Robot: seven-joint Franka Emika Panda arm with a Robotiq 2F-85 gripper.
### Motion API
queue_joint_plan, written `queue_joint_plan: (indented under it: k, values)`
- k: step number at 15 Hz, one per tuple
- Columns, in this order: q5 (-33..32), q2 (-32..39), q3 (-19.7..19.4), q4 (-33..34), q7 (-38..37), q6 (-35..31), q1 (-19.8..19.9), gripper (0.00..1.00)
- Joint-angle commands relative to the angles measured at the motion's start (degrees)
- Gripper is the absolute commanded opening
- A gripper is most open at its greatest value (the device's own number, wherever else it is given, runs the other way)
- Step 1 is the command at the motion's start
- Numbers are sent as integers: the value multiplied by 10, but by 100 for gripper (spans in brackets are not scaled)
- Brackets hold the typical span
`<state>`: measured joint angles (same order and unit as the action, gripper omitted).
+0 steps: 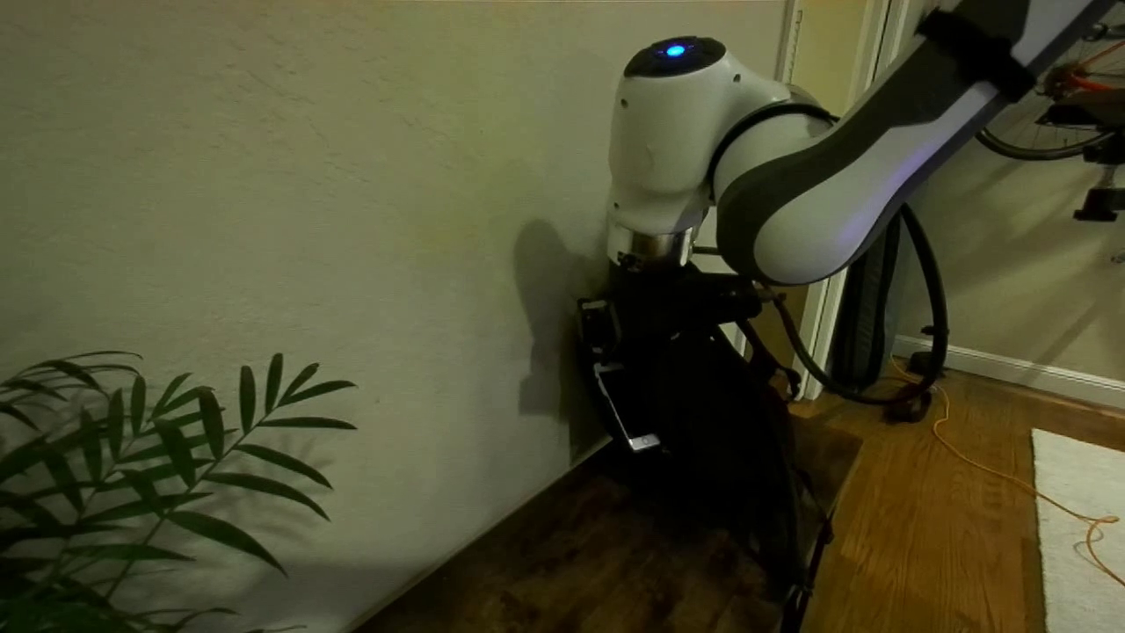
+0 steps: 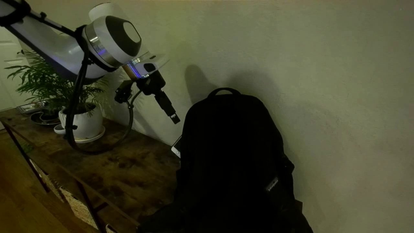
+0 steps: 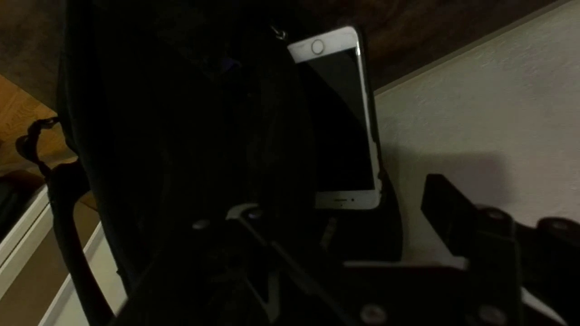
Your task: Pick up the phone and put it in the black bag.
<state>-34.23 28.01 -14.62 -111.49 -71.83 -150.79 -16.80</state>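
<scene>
The phone has a white front frame and a dark screen. In the wrist view it rests against the side of the black bag, whose dark fabric covers part of its left edge. A pale end of the phone pokes out beside the upright bag; its lower end also shows in an exterior view as a bright corner of the phone. My gripper stands open near the phone's speaker end, apart from it. One finger shows against the wall; the opposite one blends into the bag.
The bag stands on a dark wooden table close to the wall. A potted plant occupies the table's far end. A strap hangs at the bag's side, and a black cable loops below the arm.
</scene>
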Motion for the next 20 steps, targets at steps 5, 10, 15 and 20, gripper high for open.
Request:
queue_joint_plan:
  k: [5, 10, 15, 20]
  values:
    - [41, 52, 37, 59, 93, 13, 28, 57]
    - [97, 106, 38, 116, 159, 53, 27, 57]
    - [136, 162, 36, 179, 210, 108, 27, 57]
    - [136, 209, 27, 243, 244, 171, 22, 57]
